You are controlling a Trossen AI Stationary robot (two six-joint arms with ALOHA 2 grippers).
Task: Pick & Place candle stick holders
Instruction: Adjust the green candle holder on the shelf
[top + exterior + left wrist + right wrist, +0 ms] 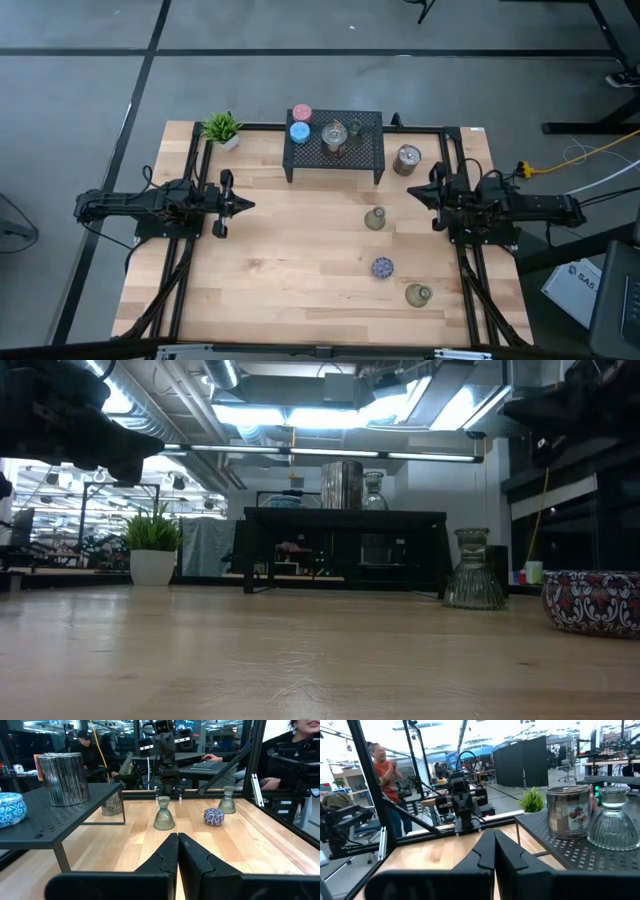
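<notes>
Several candle stick holders stand on a black mesh rack [335, 150] at the table's far middle: a pink one [301, 113], a light blue one [299, 132], a shiny silver one [335, 135] and a glass one [612, 817]. On the wood stand another silver holder [406, 160], an olive-grey glass one [375, 219], a speckled dark blue one [382, 267] and a second olive-grey one [418, 294]. My left gripper [245, 205] is shut at the left, pointing level toward the table's right. My right gripper [412, 193] is shut at the right and faces it. Neither holds anything.
A small green potted plant [222, 128] stands at the far left corner. Black frame rails [190, 160] run along the left, far and right sides. People sit and stand beyond the table. Bare wood [300, 250] lies between the two grippers.
</notes>
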